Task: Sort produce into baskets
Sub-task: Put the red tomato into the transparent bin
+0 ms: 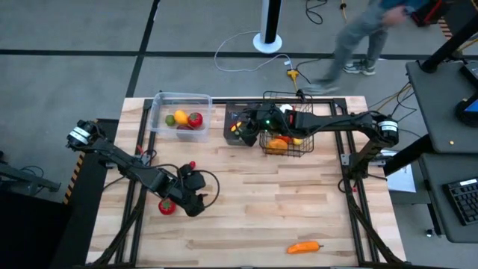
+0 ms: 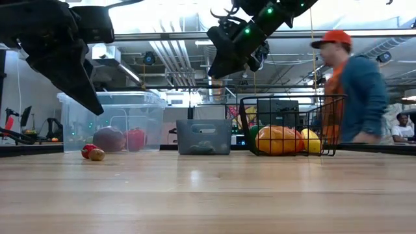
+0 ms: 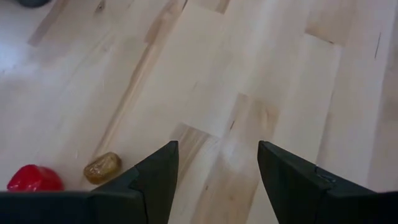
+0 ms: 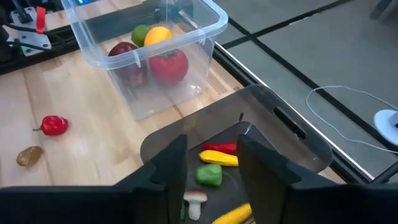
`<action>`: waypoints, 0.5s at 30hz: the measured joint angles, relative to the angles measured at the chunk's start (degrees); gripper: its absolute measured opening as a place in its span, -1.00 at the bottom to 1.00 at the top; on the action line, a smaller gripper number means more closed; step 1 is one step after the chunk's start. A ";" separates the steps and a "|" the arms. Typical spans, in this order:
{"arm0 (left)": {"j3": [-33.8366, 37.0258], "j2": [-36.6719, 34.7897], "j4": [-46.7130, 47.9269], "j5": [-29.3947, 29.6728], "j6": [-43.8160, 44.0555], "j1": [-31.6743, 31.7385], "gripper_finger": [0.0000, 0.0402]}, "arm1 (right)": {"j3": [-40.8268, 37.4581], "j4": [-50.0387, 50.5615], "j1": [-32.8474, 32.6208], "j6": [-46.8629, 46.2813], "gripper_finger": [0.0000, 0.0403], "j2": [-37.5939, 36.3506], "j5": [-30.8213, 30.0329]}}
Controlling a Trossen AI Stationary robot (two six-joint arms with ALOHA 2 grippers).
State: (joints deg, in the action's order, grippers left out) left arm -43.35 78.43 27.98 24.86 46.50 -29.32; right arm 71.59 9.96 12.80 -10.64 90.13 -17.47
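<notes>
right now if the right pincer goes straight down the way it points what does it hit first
Most likely the contents of the dark bin: the right pincer, fingers parted, hangs right over the small mushroom and green piece. Depth is hard to judge.

Table: pale wood planks, smooth, slight sheen. Beside the black wire-mesh basket: a dark translucent plastic bin; beyond it, a clear glossy plastic tub. Red pepper glossy; gripper fingers matt black.
</notes>
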 joint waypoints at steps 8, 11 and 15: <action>0.00 0.00 0.00 -4.08 2.60 0.02 0.00 | 0.00 0.15 -0.03 0.05 -0.24 0.00 0.52; 0.00 0.00 -0.01 -10.53 5.21 0.00 0.00 | 0.00 0.25 -0.21 0.03 -0.23 -0.33 3.37; -0.42 -0.04 1.09 -20.57 10.93 0.00 0.00 | 0.20 0.28 -1.63 0.08 -0.25 -1.29 4.41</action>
State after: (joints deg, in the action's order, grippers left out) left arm -43.78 78.39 29.07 4.29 57.43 -29.32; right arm 71.79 10.24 11.17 -10.57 88.83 -13.06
